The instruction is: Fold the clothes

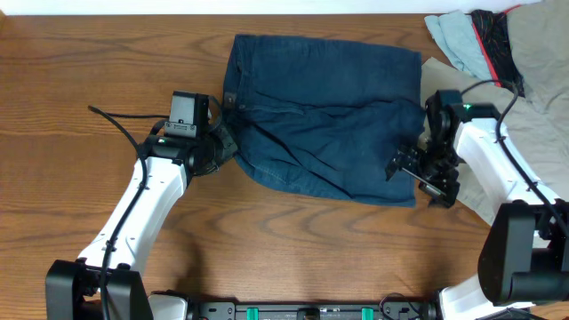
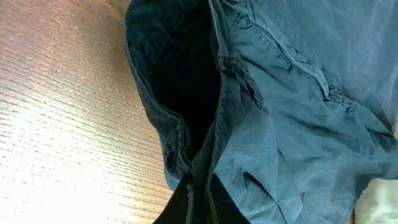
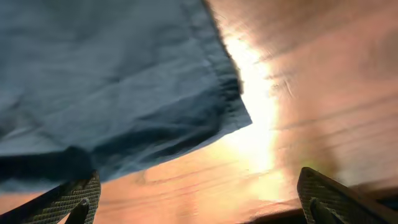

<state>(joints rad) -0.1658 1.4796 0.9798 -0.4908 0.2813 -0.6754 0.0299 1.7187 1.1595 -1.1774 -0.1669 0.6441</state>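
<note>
The dark navy shorts (image 1: 329, 116) are laid flat on the wood-grained bench (image 1: 71, 80), toward its far middle. Their denim-like cloth is creased in soft diagonal folds. A stitched, puckered seam and a doubled edge of the cloth are seen in the left wrist view. There the left fingers (image 2: 183, 208) are drawn narrow, with a fold of that edge pinched between them. The right fingers (image 3: 74, 196), faced with cross-hatched pads, are held wide apart over the bench beside the squared hem corner of one leg. A khaki-beige garment (image 1: 542, 53) and a light blue cloth (image 1: 453, 36) are heaped at the far right corner.
</note>
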